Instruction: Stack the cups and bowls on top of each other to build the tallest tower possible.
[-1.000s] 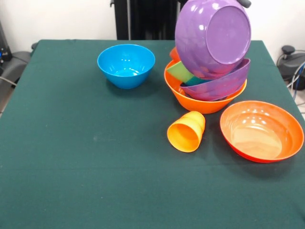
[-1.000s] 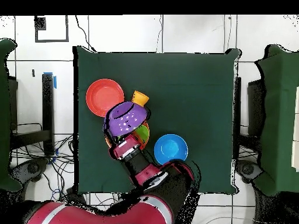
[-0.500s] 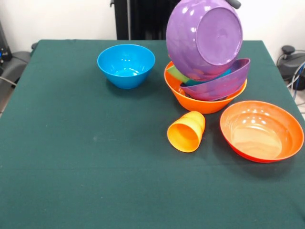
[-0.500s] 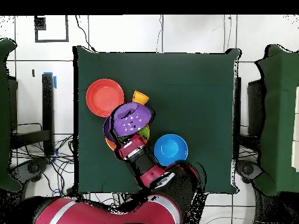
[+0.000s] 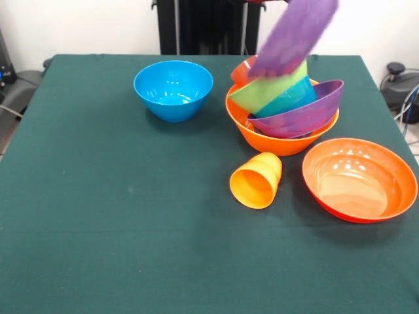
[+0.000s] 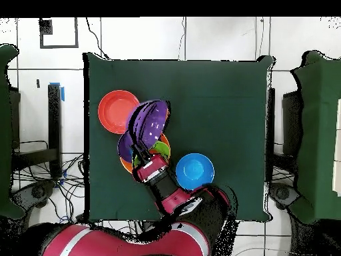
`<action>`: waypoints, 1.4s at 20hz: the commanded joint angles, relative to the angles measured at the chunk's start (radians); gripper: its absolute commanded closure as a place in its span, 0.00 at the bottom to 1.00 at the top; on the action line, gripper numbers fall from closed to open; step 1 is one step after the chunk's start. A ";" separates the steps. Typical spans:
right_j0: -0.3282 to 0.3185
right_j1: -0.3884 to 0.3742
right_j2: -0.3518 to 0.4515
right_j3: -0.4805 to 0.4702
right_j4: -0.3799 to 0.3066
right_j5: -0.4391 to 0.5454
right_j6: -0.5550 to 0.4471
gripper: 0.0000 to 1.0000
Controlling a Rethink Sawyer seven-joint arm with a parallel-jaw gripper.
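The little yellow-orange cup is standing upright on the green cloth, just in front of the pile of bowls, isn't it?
Not quite. The yellow-orange cup is lying on its side, not standing upright: the front view shows its open mouth turned toward the camera. The rest holds: it rests on the green cloth, just in front of the pile of bowls.

A large yellow-orange bowl point(image 5: 278, 139) sits upright in the upper right of the front view, holding a tilted purple bowl point(image 5: 308, 111), a lime green bowl point(image 5: 262, 93) and a blue one point(image 5: 291, 98) leaning inside it. A red-orange rim point(image 5: 241, 70) shows behind them. A second purple bowl point(image 5: 294, 33) is raised above this stack, steeply tilted and blurred. Left of the stack stands a medium blue bowl point(image 5: 173, 88), upright. A yellow-orange cup point(image 5: 256, 180) lies on its side below the stack, mouth toward the camera. A wide red-orange bowl point(image 5: 359, 178) rests upright at right.
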 commanded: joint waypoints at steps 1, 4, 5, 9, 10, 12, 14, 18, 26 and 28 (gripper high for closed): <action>-0.006 0.032 0.128 -0.040 -0.024 0.090 0.120 1.00; -0.007 0.034 0.129 -0.038 -0.020 0.084 0.113 1.00; -0.008 0.035 0.131 -0.038 -0.019 0.080 0.112 1.00; -0.009 0.037 0.134 -0.038 -0.016 0.075 0.110 1.00; -0.010 0.037 0.135 -0.037 -0.015 0.073 0.110 1.00; -0.011 0.037 0.137 -0.037 -0.016 0.073 0.112 1.00; -0.010 0.036 0.137 -0.038 -0.018 0.077 0.115 1.00; -0.008 0.033 0.136 -0.037 -0.021 0.088 0.122 1.00; 0.011 0.011 0.119 -0.037 -0.037 0.150 0.152 1.00; 0.014 0.004 0.118 -0.033 -0.036 0.154 0.156 1.00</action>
